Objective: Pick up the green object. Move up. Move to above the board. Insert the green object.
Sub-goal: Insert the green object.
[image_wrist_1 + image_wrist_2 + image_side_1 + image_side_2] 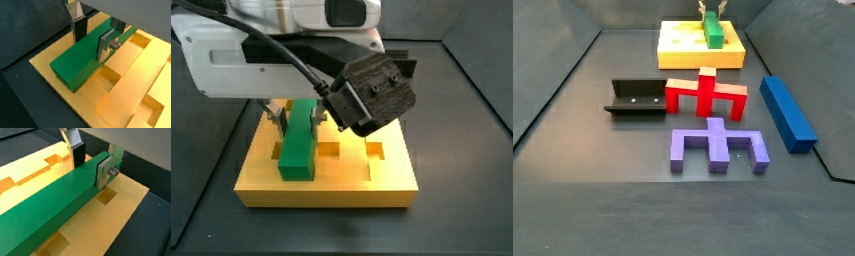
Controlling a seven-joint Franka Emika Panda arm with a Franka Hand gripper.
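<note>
The green object [77, 60] is a long green bar lying lengthwise on top of the yellow board [123, 100], next to its square holes. It also shows in a wrist view [47, 208] and in both side views [298, 145] [714, 33]. My gripper [92, 40] straddles the bar near one end. One silver finger [105, 46] lies flat against the bar's side and the dark pad [79, 29] meets its opposite edge, so it is shut on the bar. The board also shows in the other views [127, 213] [372, 185] [676, 45].
A black L-shaped fixture [640, 97], a red piece [707, 95], a purple piece [718, 145] and a blue bar [787, 110] lie on the dark floor away from the board. Raised dark walls [567, 80] edge the work area.
</note>
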